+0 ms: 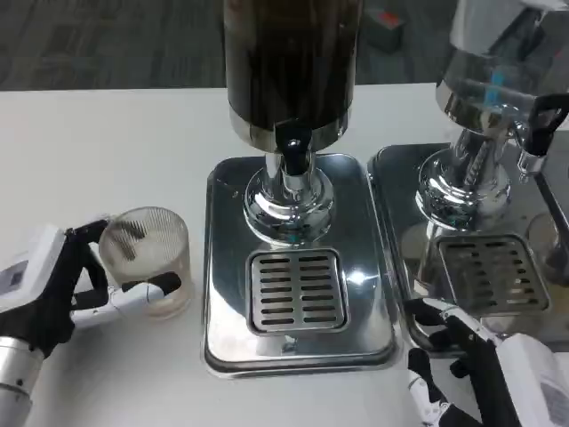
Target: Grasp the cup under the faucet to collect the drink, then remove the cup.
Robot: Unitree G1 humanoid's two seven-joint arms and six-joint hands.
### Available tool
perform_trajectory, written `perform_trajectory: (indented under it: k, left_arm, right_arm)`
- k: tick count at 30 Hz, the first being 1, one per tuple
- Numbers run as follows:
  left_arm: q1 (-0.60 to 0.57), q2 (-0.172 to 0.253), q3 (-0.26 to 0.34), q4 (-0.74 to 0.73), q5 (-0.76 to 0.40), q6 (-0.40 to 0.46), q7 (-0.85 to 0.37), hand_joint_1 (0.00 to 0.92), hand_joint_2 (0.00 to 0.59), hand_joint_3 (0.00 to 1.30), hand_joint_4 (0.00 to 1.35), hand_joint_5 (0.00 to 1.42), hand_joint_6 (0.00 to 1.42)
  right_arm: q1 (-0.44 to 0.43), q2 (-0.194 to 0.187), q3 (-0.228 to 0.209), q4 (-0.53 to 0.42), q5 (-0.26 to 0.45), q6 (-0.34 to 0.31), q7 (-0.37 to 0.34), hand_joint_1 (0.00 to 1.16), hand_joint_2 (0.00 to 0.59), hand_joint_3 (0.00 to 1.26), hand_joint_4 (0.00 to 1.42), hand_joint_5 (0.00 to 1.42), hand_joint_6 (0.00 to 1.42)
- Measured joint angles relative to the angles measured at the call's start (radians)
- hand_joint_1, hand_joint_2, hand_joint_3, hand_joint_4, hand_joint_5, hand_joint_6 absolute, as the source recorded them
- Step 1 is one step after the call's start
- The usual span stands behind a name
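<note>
The white surface fills much of the frame. A ribbed clear cup stands at lower left, one steel dispenser base at centre, another dispenser base at right.

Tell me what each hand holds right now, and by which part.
The left hand grips the ribbed clear cup around its side wall. The right hand holds nothing.

1. A robot test lab set up as a drinks counter: two polished chrome drink dispensers with slotted steel drip trays stand along the right half of a plain white table.
2. Grey carpet-tiled office flooring lies beyond the table's far edge.
</note>
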Motion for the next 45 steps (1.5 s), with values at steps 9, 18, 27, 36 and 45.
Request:
perform_trajectory:
  k: [9,18,27,36,45]
  left_arm:
    - [0.0,-0.01,-0.008,0.0,0.008,0.016,0.048,0.411,0.058,0.63,0.81,1.03,1.42]
    - [0.016,-0.036,-0.008,0.01,0.013,0.009,0.163,0.454,0.049,0.72,0.91,1.11,1.42]
    - [0.019,-0.036,-0.003,0.01,0.012,-0.026,0.214,0.469,0.038,0.74,0.93,1.12,1.42]
    - [0.06,-0.036,0.018,-0.072,0.002,-0.077,0.223,0.47,0.032,0.74,0.94,1.12,1.42]
    - [0.078,-0.05,0.029,-0.185,0.001,-0.097,0.159,0.463,0.022,0.74,0.93,1.13,1.42]
  right_arm:
    - [-0.003,0.002,0.002,0.005,0.003,-0.001,0.0,0.73,0.534,0.34,0.32,0.4,0.6]
    - [-0.007,0.006,0.004,0.014,0.005,-0.009,0.0,0.72,0.532,0.34,0.32,0.4,0.6]
    - [-0.012,0.011,0.005,0.034,0.018,-0.015,-0.001,0.72,0.532,0.34,0.32,0.4,0.6]
    - [-0.013,0.019,0.005,0.036,0.02,-0.02,-0.008,0.72,0.535,0.35,0.34,0.4,0.6]
    - [-0.013,0.032,0.004,0.037,0.02,-0.029,-0.016,0.74,0.534,0.35,0.34,0.4,0.61]
